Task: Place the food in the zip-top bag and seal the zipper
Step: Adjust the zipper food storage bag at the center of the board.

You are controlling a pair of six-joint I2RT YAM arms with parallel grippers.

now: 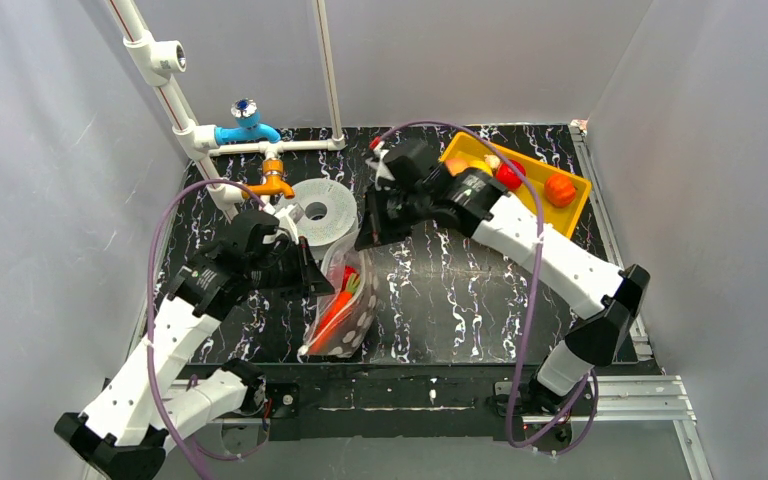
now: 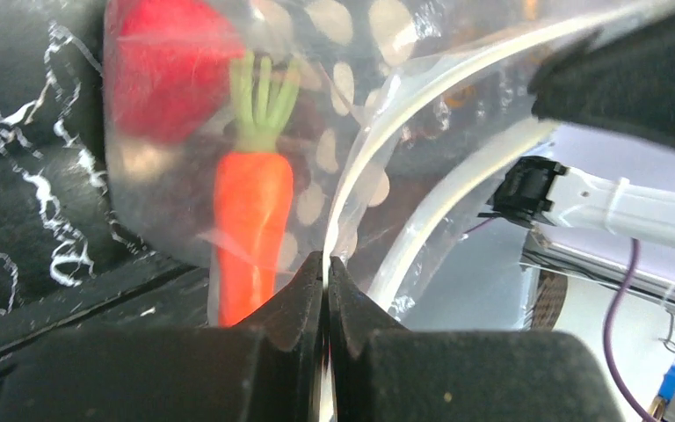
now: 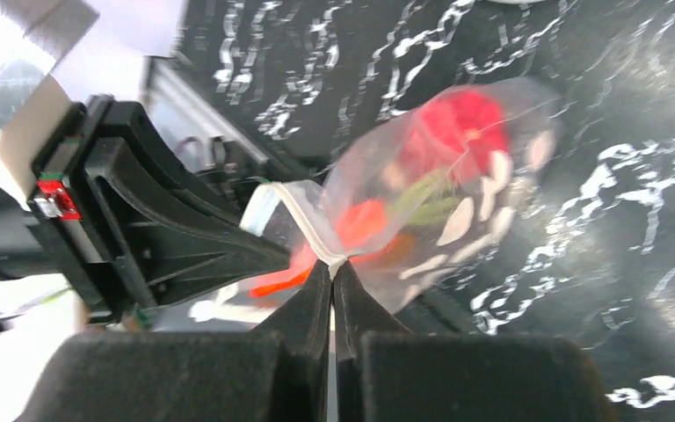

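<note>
- left gripper: jaws clenched on the zipper, strip pinched right at the tips, bottom centre of the left wrist view.
- right gripper: jaws also clenched, nipping the pale rim of the zip-top bag, bottom centre of the right wrist view.
- Past the left tips, two pale strips curve apart toward the upper right; the mouth gapes between them there.
- Inside the bag: carrot, green top pointing up-frame, with a red piece just above it at upper left.
- Top view: bag at lower centre on the black marbled table, its upper end held between both grippers.
- Grey spool just above the bag.
- Yellow tray at upper right, well apart from the bag, holds a red food and an orange food.
</note>
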